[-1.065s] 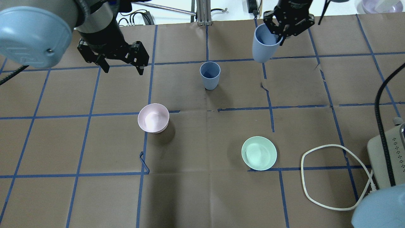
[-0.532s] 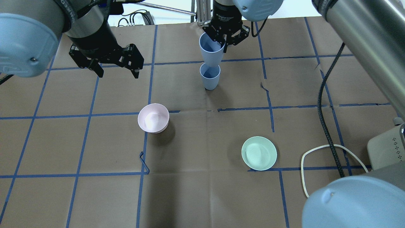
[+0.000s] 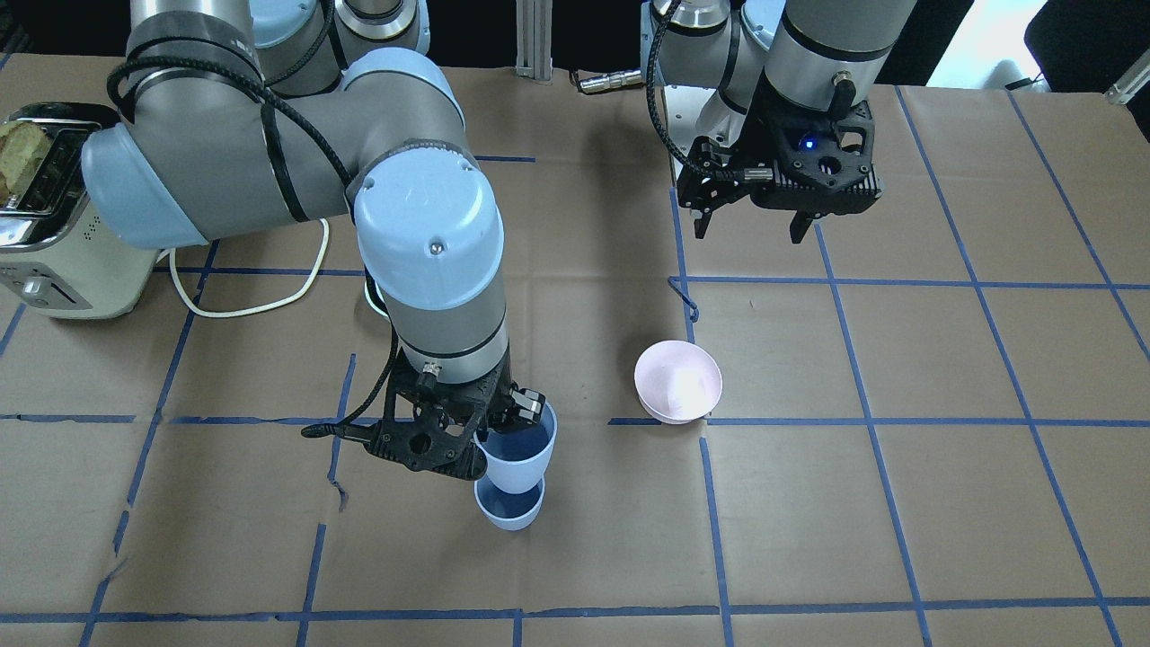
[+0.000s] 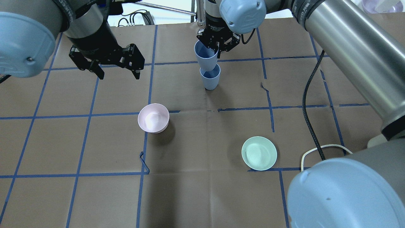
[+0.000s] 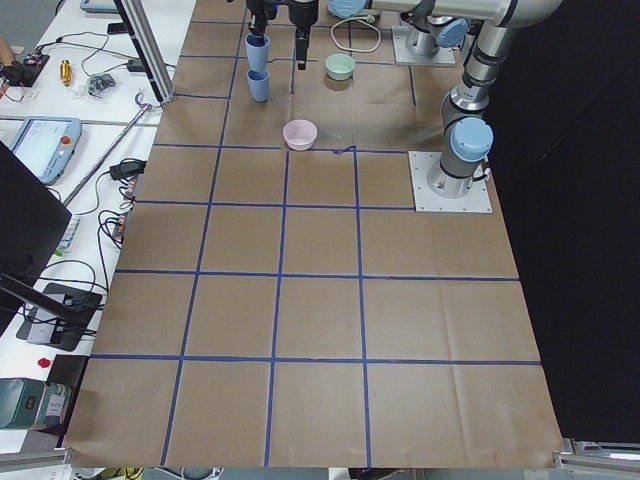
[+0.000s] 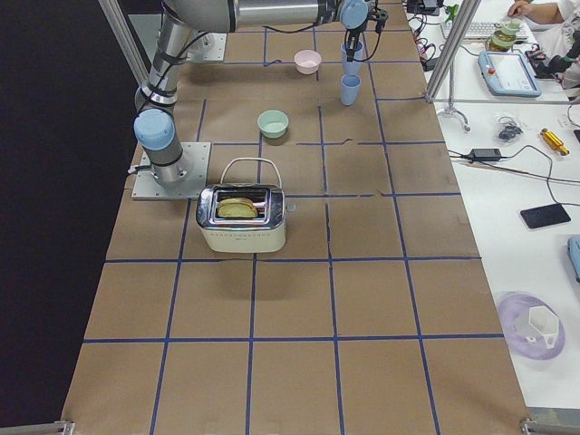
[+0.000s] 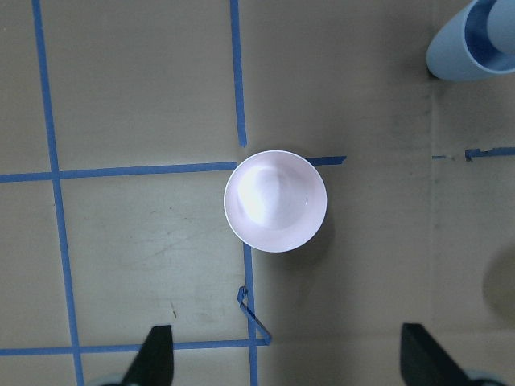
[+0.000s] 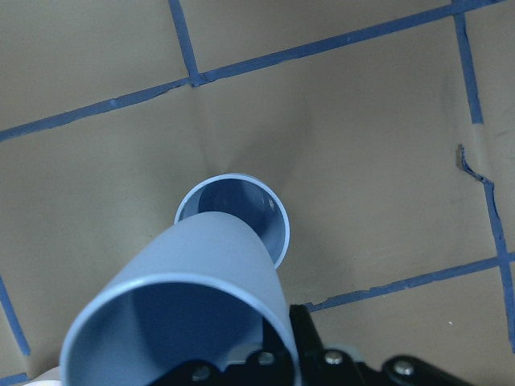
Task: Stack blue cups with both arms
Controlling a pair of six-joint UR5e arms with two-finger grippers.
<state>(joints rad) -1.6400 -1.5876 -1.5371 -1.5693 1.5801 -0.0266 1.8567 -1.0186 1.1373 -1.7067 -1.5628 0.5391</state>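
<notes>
One blue cup [image 4: 210,79] stands upright on the brown table, mouth up. My right gripper [image 4: 217,45] is shut on the rim of the second blue cup [image 4: 205,57] and holds it slightly tilted right above the standing one. The held cup's base is at the lower cup's mouth. The front-facing view shows the held cup [image 3: 518,456] over the lower cup [image 3: 509,512], and the right wrist view shows the held cup [image 8: 185,322] over the lower cup [image 8: 241,211]. My left gripper [image 4: 119,74] is open and empty, hovering to the left of the cups.
A pink bowl [image 4: 153,117] sits left of centre, below my left gripper. A mint-green bowl [image 4: 259,153] sits right of centre. A toaster [image 3: 45,216] with a white cable [image 3: 243,310] stands on my right side. The right arm's black hose [image 4: 308,104] hangs over the table.
My right gripper has carried its cup leftward from the far right to above the standing cup, then lowered it to the cup's mouth. The left gripper has shifted only slightly.
</notes>
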